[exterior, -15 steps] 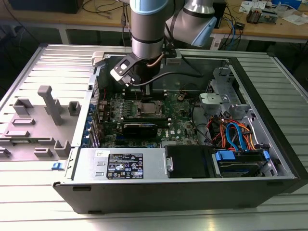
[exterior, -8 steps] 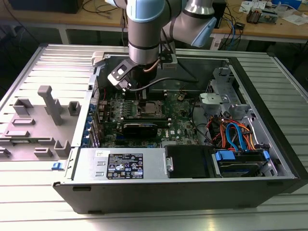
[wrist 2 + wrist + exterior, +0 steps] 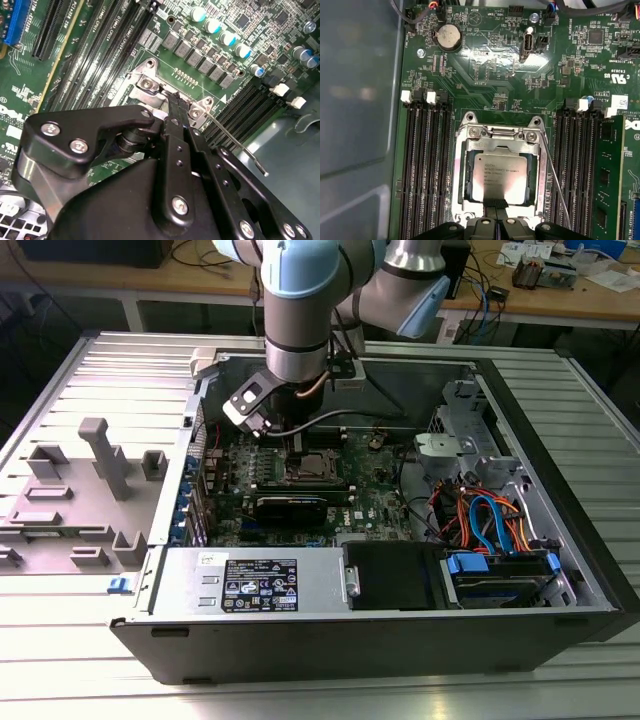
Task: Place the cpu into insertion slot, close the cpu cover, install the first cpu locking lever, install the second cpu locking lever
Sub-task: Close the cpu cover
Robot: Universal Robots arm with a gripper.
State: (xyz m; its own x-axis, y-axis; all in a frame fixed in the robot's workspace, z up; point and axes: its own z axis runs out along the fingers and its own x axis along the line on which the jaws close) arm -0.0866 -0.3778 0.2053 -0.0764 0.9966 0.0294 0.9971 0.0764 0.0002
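- The cpu [image 3: 500, 177] sat in the insertion slot [image 3: 308, 468], which we saw just left of centre in the exterior view.
- The cpu cover [image 3: 542, 172] lay flat around it.
- We saw the gripper [image 3: 496, 207], fingers pressed together, at the cover's edge.
- A thin locking lever [image 3: 556, 187] ran alongside.

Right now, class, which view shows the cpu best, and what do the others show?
The first wrist view: the cpu faces the camera, its silver top almost fully visible. The exterior view shows it small, beneath the arm; in the second wrist view the tool covers it.
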